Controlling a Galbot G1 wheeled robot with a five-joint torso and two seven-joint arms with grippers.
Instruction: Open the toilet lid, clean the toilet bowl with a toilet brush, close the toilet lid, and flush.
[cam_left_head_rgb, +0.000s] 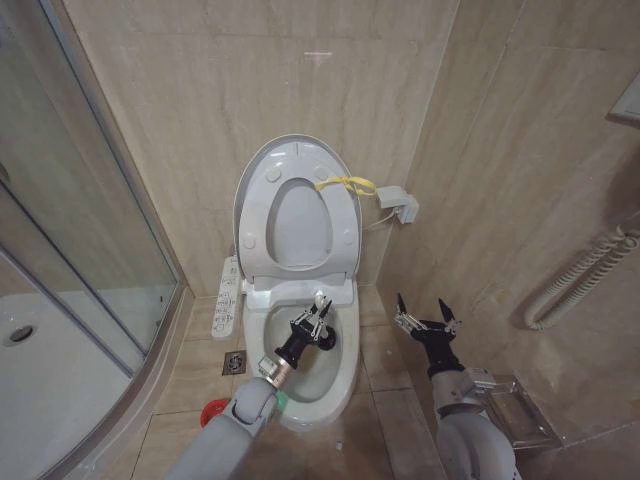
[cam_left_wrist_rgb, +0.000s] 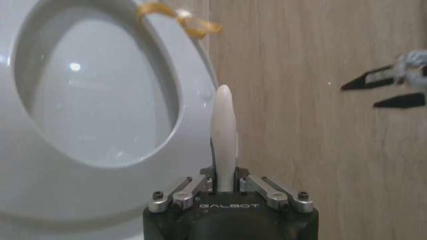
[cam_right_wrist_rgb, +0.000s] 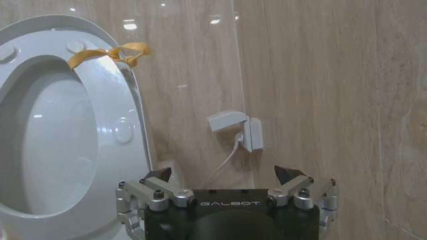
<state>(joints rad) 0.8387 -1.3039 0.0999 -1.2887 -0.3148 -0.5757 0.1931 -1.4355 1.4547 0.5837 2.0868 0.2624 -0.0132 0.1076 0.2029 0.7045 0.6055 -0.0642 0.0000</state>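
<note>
Left gripper (cam_left_head_rgb: 318, 322) clamps the brush (cam_left_wrist_rgb: 223, 135) over the bowl (cam_left_head_rgb: 345, 362); lid (cam_left_head_rgb: 262, 172) stands raised.
Right gripper (cam_left_head_rgb: 426, 318) waits spread to the right. Best to keep grip firm and sweep bristles around the inner wall.

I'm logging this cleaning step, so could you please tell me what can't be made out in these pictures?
- The toilet brush: its bristle head is cut off from the left wrist view; in the head view it shows just right of the left gripper.
- The toilet bowl: the left arm hides much of its inside, so no stain can be judged.
- The red holder: partly behind the left arm in the head view.
- The right gripper hangs open beside the bowl.
</note>
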